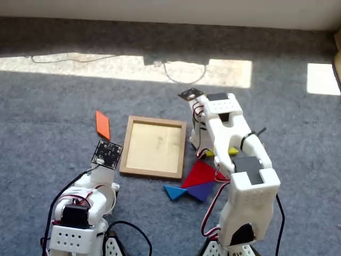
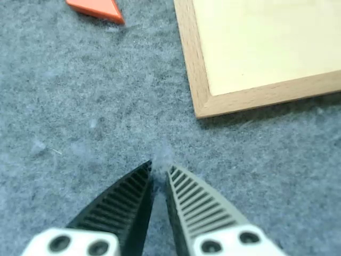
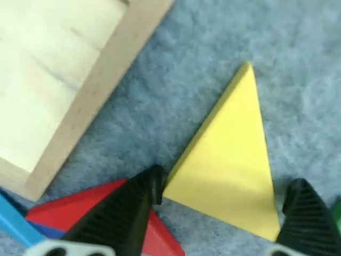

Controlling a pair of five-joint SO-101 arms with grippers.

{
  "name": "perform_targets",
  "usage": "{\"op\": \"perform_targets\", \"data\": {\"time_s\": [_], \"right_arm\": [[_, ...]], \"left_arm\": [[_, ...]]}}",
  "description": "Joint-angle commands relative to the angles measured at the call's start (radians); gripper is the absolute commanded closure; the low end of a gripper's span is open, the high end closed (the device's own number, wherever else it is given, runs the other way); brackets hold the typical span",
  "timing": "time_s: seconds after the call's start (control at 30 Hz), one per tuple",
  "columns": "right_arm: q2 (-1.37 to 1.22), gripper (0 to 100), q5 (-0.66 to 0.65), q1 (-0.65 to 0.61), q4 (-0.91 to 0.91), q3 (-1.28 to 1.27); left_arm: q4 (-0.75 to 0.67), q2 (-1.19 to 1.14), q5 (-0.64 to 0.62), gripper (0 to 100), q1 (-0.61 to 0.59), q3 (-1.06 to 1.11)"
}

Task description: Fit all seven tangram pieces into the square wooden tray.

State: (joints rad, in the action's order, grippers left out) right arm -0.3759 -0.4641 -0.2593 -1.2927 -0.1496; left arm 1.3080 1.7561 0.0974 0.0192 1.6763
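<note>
Spread wide, the fingers of the right gripper (image 3: pixel 226 178) straddle the broad end of the yellow triangle (image 3: pixel 229 165), one tip at its corner and the other just past the opposite corner; the piece lies flat on the grey carpet (image 3: pixel 213 48), not gripped. Beside the dark finger sits the red triangle (image 3: pixel 61 213), with a blue piece (image 3: pixel 13 224) at its edge, both close to the square wooden tray (image 3: pixel 106 74). From above, red (image 1: pixel 201 173), blue (image 1: pixel 175 191) and purple (image 1: pixel 201 190) pieces cluster off the tray's near corner. On the tray's other side, the left gripper (image 2: pixel 160 168) hangs over bare carpet, fingers nearly together and holding nothing, near the tray's corner and well apart from the orange parallelogram (image 2: pixel 96 8).
</note>
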Motion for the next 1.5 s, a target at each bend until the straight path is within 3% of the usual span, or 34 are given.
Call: {"op": "perform_targets", "data": {"time_s": [0.0,0.33,0.57,1.0,1.3,1.47], "right_arm": [[0.065,66.1,-0.051,0.025,-0.005,-0.004],[0.064,66.8,-0.095,0.041,-0.028,0.001],[0.064,78.5,-0.149,0.048,-0.03,0.002],[0.153,78.9,-0.143,0.041,-0.107,0.005],[0.341,78.9,-0.092,-0.073,-0.125,-0.007],[0.348,77.6,-0.057,-0.031,-0.091,-0.008]], "left_arm": [[-0.002,0.021,-0.009,99,0.013,0.021],[-0.002,0.021,-0.009,99,0.013,0.021],[-0.002,0.021,-0.009,99,0.013,0.021],[-0.002,0.021,-0.009,99,0.013,0.021],[-0.002,0.021,-0.009,99,0.013,0.021],[-0.002,0.021,-0.009,99,0.013,0.021]]}}
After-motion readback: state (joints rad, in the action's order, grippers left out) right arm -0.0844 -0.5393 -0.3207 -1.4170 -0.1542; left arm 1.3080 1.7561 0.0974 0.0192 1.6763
